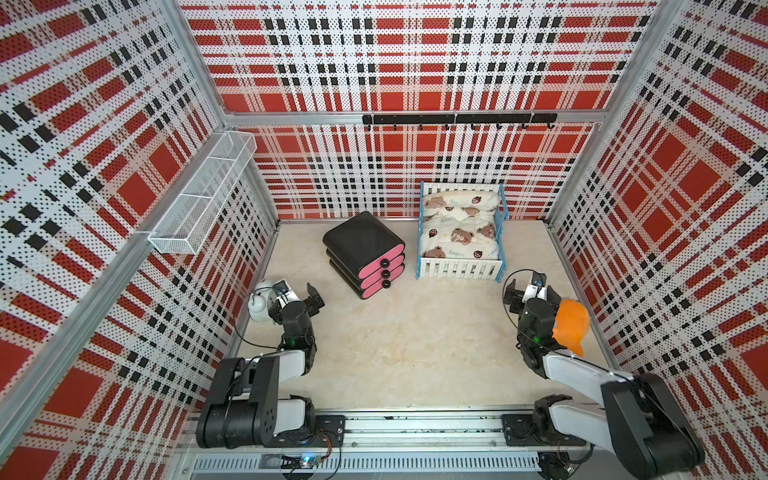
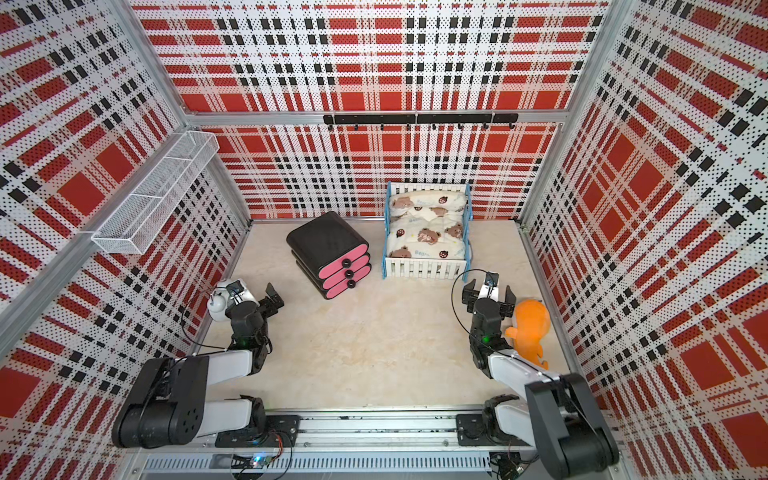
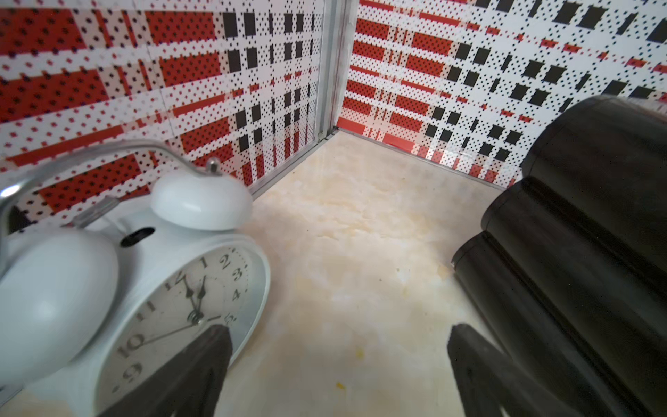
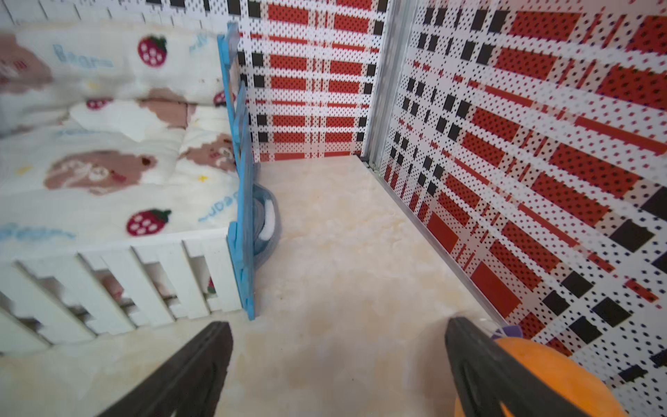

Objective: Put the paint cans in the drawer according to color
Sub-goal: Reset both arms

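The drawer chest [image 1: 363, 253] stands toward the back, 3 pink fronts shut, beside a toy bed [image 1: 459, 232]. A white alarm clock [image 1: 257, 307] crowds the left gripper [image 3: 339, 326], an orange plush [image 1: 572, 322] the right gripper [image 4: 339, 323]; both jaws gape wide, empty. Beige marbled table [image 1: 395, 345], red plaid perforated walls [image 1: 415, 62].

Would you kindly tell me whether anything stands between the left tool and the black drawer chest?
Nothing visible does: only bare floor lies between the open left tool and the drawer chest, whose three drawers are all shut. The white alarm clock stands on the tool's other side.
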Controlling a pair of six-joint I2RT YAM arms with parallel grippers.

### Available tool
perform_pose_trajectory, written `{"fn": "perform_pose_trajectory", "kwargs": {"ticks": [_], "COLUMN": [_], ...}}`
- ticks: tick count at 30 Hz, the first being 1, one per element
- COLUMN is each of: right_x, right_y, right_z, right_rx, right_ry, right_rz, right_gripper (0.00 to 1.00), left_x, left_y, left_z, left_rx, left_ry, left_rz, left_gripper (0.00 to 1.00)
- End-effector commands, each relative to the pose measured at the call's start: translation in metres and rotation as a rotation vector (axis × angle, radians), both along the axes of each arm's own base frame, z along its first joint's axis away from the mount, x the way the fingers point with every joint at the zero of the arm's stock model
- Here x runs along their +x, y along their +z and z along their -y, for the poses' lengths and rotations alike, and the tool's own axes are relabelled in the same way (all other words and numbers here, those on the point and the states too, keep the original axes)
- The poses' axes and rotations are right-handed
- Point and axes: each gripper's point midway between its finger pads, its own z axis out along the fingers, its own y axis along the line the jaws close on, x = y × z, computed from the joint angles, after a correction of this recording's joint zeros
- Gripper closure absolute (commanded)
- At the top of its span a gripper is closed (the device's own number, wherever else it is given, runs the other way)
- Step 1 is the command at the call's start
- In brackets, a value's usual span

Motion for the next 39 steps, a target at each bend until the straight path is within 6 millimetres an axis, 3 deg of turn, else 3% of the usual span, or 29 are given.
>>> {"fn": "perform_pose_trajectory", "kwargs": {"ticks": [1, 4, 10, 13, 15, 22, 25, 29, 39], "right_x": [0.008, 0.008, 0.003, -0.001, 0.006, 0.016, 0.017, 0.035, 0.035], "right_y": [0.024, 0.018, 0.021, 0.023, 0.021, 0.007, 0.002, -0.012, -0.01], "right_z": [0.014, 0.008, 0.007, -0.019, -0.029, -0.027, -0.018, 0.001, 0.001], "right_rx": [-0.072, -0.101, -0.065, 0.06, 0.041, 0.002, 0.022, 0.1, 0.096], "right_ry": [-0.065, -0.022, -0.019, 0.181, 0.237, 0.223, 0.179, 0.112, 0.112], "right_rz": [0.106, 0.112, 0.138, 0.188, 0.167, 0.187, 0.18, 0.096, 0.103], "right_gripper": [0.0, 0.0, 0.0, 0.0, 0.0, 0.0, 0.0, 0.0, 0.0], "left_x": [0.013, 0.008, 0.007, 0.008, 0.008, 0.008, 0.009, 0.009, 0.009], "left_y": [0.036, 0.041, 0.03, 0.027, 0.027, 0.027, 0.027, 0.027, 0.028], "left_z": [-0.002, 0.008, 0.023, 0.026, 0.025, 0.025, 0.025, 0.026, 0.025], "left_rx": [0.043, 0.05, 0.115, 0.125, 0.127, 0.128, 0.129, 0.129, 0.129], "left_ry": [-0.01, -0.045, -0.052, -0.055, -0.05, -0.05, -0.05, -0.051, -0.049], "left_rz": [0.138, 0.214, 0.191, 0.181, 0.179, 0.179, 0.179, 0.178, 0.179], "left_gripper": [0.01, 0.01, 0.01, 0.01, 0.01, 0.01, 0.01, 0.01, 0.01]}}
